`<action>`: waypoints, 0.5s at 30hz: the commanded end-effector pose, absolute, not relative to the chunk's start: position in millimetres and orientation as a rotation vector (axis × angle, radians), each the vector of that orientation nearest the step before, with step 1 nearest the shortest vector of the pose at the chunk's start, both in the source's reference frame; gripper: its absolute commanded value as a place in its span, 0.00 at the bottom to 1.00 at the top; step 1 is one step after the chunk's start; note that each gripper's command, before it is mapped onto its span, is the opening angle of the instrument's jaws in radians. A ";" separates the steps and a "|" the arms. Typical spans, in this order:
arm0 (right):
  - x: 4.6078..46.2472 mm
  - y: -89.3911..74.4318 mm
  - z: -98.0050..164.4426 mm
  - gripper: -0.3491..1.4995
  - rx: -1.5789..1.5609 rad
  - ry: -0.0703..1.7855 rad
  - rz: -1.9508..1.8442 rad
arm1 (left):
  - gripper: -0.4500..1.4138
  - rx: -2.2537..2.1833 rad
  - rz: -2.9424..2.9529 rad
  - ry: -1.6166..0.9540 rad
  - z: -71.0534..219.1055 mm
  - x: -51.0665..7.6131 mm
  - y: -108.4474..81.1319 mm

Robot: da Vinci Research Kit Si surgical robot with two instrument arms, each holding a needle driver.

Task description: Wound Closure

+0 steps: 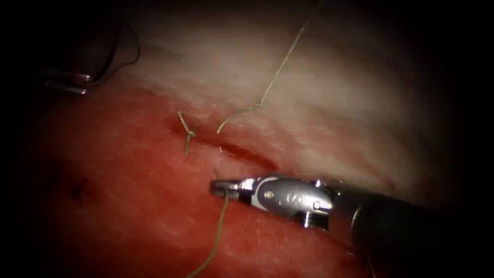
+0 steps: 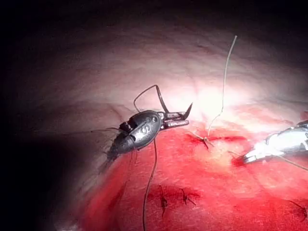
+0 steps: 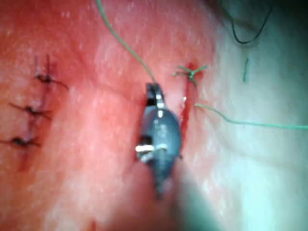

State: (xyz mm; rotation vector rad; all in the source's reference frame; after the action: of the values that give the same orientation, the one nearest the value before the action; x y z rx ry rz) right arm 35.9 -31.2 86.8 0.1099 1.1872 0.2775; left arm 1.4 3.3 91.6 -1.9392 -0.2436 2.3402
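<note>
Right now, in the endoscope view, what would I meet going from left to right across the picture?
The left arm's dark metal claw at the shadowed edge → the small knotted stitch of pale thread on the red cut → the right arm's shiny steel claw, shut on a length of pale thread → its dark shaft.

1. Endoscope view: light pools centrally on the tissue (image 1: 319, 103); edges fall to black vignette.
2. Glare on the right claw (image 1: 218, 188).
3. Left wrist view: dark surround, bright centre.
4. Right wrist view: soft focus throughout.
</note>
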 end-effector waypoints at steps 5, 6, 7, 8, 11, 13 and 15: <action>36.7 -34.5 84.4 0.00 0.139 1.213 0.260 | 0.00 -1.944 2.332 -0.248 93.0 0.4 3.3; 36.7 -35.0 83.8 0.00 0.143 1.216 0.256 | 0.00 -1.950 2.330 -0.250 93.1 0.2 3.2; 36.8 -35.3 83.4 0.00 0.145 1.218 0.254 | 0.00 -1.948 2.333 -0.251 93.1 0.1 3.2; 36.9 -35.5 83.0 0.00 0.147 1.221 0.252 | 0.00 -1.950 2.331 -0.252 93.1 0.0 3.2; 37.2 -36.2 82.0 0.00 0.152 1.227 0.247 | 0.00 -1.959 2.326 -0.257 93.2 -0.3 3.2; 37.4 -36.7 81.4 0.00 0.160 1.224 0.238 | 0.00 -1.958 2.329 -0.259 93.2 -0.4 3.2; 37.6 -37.3 80.8 0.00 0.168 1.222 0.230 | 0.00 -1.958 2.329 -0.259 93.2 -0.3 3.2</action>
State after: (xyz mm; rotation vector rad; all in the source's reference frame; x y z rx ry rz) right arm 36.7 -37.1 80.3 0.1671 1.2189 0.2301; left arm 0.1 3.0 92.5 -1.9563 -0.2598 2.3283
